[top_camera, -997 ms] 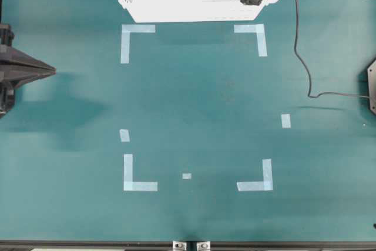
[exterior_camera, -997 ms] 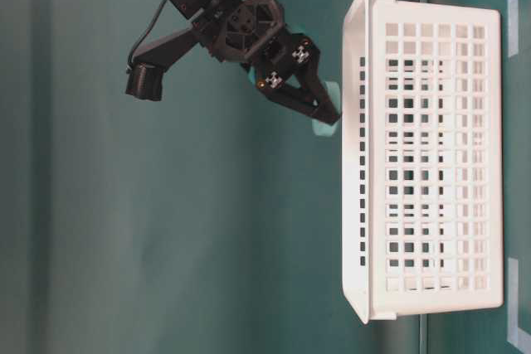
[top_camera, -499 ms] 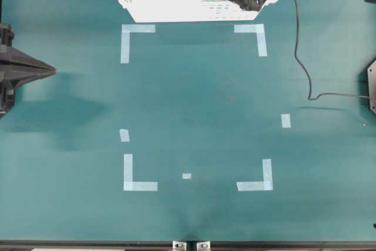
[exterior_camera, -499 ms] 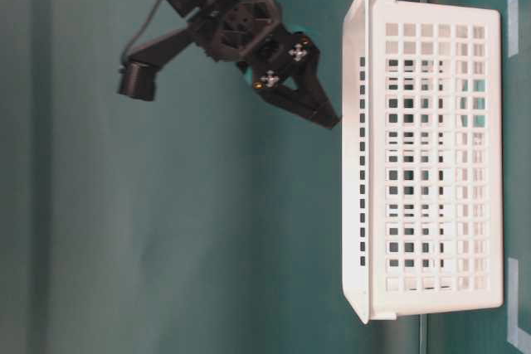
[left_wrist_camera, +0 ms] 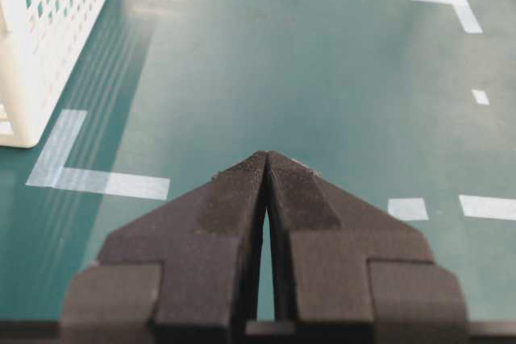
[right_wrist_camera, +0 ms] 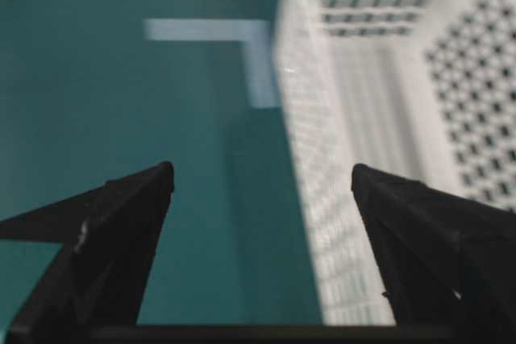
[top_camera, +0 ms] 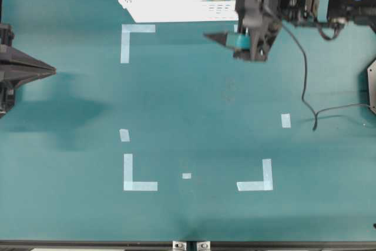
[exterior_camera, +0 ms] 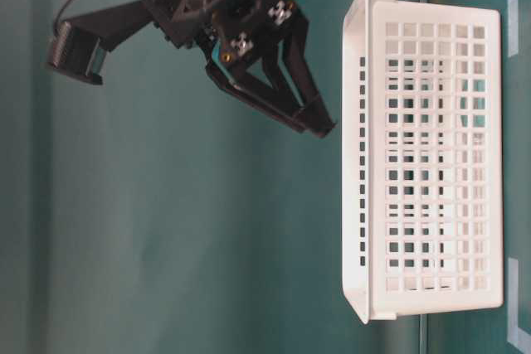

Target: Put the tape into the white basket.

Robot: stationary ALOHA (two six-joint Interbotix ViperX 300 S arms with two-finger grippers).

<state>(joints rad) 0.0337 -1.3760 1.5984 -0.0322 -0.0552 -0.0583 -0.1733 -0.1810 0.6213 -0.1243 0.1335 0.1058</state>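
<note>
The white basket (top_camera: pixel 164 5) stands at the table's far edge; it also shows in the side view (exterior_camera: pixel 357 172) and in both wrist views (left_wrist_camera: pixel 48 30) (right_wrist_camera: pixel 363 102). A teal patch behind its slotted wall looks like the tape (exterior_camera: pixel 474 104); from overhead the tape is hidden behind the right arm. My right gripper (top_camera: pixel 208 16) (exterior_camera: pixel 322 118) (right_wrist_camera: pixel 262 173) hangs open and empty, raised just in front of the basket's right end. The left gripper (top_camera: pixel 53 70) (left_wrist_camera: pixel 266 156) is shut on nothing at the table's left edge.
Pale-blue tape corner marks (top_camera: pixel 138 29) (top_camera: pixel 255 185) frame a rectangle on the teal table, with short strips (top_camera: pixel 285 120) (top_camera: pixel 124 135) near it. The right arm's black cable (top_camera: pixel 305 80) trails over the right side.
The right gripper let go of the tape over the basket, and the roll dropped inside. It then pulled back from the basket towards the table's middle, still open. The left arm has not moved.
</note>
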